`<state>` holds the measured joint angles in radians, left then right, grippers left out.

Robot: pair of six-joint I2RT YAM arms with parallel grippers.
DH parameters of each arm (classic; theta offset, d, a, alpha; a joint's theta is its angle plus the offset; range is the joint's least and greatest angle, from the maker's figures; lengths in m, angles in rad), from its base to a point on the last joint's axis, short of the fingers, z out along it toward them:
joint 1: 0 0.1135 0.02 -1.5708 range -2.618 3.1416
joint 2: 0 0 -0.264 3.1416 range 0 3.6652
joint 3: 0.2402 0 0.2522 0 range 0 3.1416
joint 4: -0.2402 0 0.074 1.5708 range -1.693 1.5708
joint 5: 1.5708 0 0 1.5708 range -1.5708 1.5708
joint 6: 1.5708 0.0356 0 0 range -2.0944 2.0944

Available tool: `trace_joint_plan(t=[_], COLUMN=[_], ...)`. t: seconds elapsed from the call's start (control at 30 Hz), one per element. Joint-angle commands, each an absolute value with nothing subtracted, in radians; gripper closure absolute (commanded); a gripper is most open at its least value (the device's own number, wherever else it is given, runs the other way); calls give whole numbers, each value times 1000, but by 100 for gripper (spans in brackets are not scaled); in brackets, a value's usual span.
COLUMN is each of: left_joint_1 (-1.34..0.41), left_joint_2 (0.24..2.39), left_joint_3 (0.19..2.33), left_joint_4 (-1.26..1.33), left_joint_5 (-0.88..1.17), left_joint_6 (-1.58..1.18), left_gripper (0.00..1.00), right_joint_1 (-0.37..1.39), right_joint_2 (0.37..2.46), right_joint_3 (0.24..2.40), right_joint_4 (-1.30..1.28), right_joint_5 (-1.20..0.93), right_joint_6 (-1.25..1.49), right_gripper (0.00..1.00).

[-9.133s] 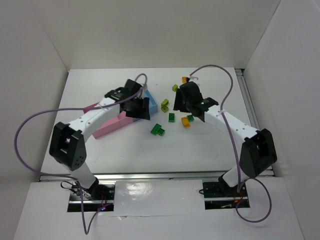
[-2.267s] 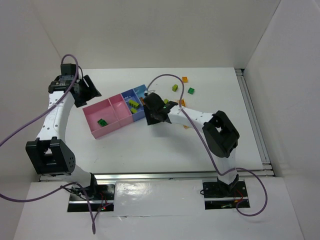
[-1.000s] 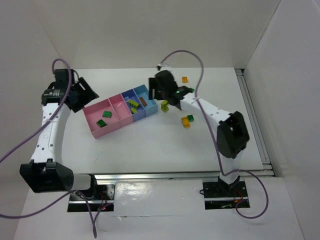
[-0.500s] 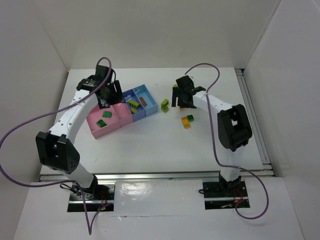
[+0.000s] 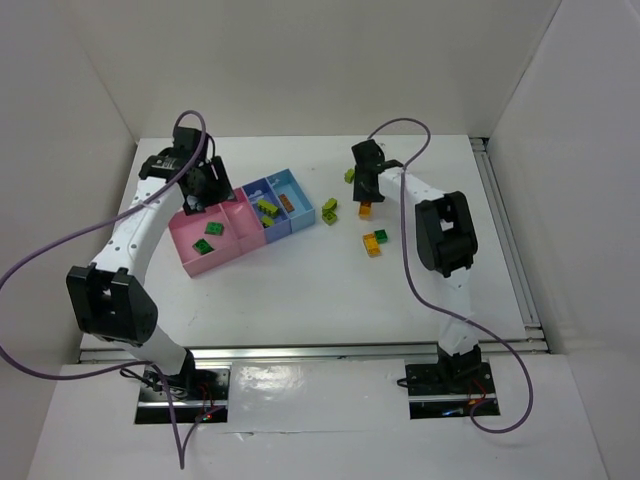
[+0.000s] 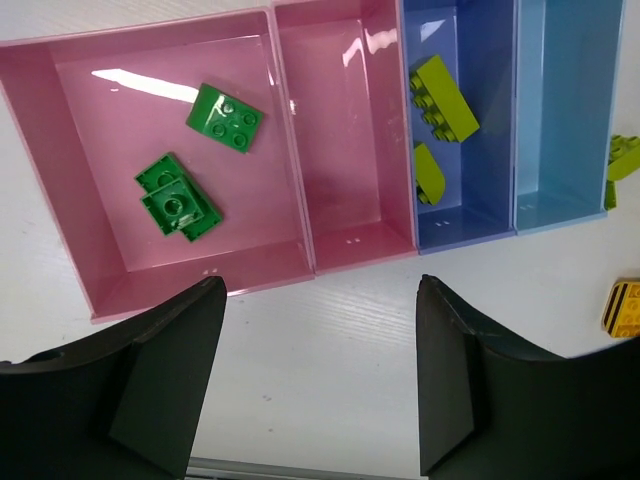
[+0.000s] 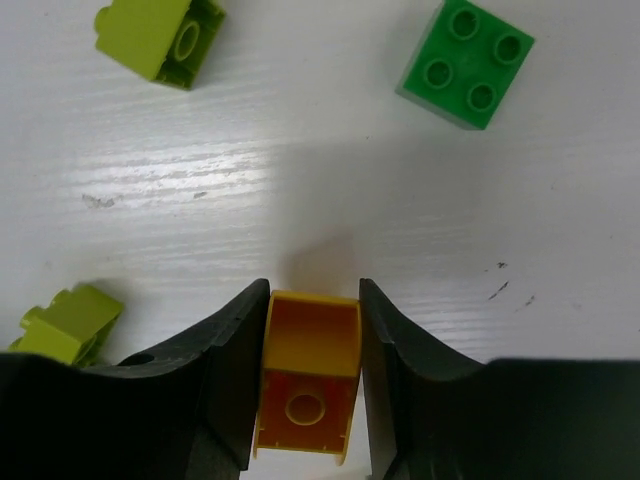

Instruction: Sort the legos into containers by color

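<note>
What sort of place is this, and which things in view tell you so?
Probably a robotics lab test cell: a white table boxed in by blank white walls, left arm and right arm bolted at its edge, and the right gripper pinching an orange brick near sorting bins.

No writing, label, brand name or number can be read in any of the three views. Only dark parallel lines are seen on the face of an amber brick (image 6: 624, 306), cut off by the right edge of the left wrist view. No letters or figures can be made out among them.
</note>
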<state>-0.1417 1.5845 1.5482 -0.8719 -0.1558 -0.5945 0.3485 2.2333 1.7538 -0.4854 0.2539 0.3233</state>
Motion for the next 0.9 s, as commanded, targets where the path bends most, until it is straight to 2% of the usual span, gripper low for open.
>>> trace_joint_plan(t=[0.0,0.17,0.23,0.4,0.63,0.87], left_joint_1=[-103,-6,34,149,192,215], left_joint_2=[1536,1536,1514,1479,1442,1422], left_joint_3=[1560,1555,1519,1462,1440,1411], left_joint_4=[-876,-902,-902,-902,-902,-893], left_joint_5=[-167,-123,-181,-181,-130,-88], left_joint_6=[-568,-601,-633,-695,-686,-676], left_gripper=[22,22,22,20,20,20], right_joint_1=[376,472,547,699,791,822], right_joint_2=[2134,2013,2002,2143,2379,2422], right_joint_3=[1789,1789,1827,2072,2429,2418], right_joint_4=[-505,-485,-462,-506,-581,-485], right_joint_5=[215,172,132,110,55,6], right_joint_6=[310,310,299,255,255,264], right_gripper=[70,73,73,71,70,67])
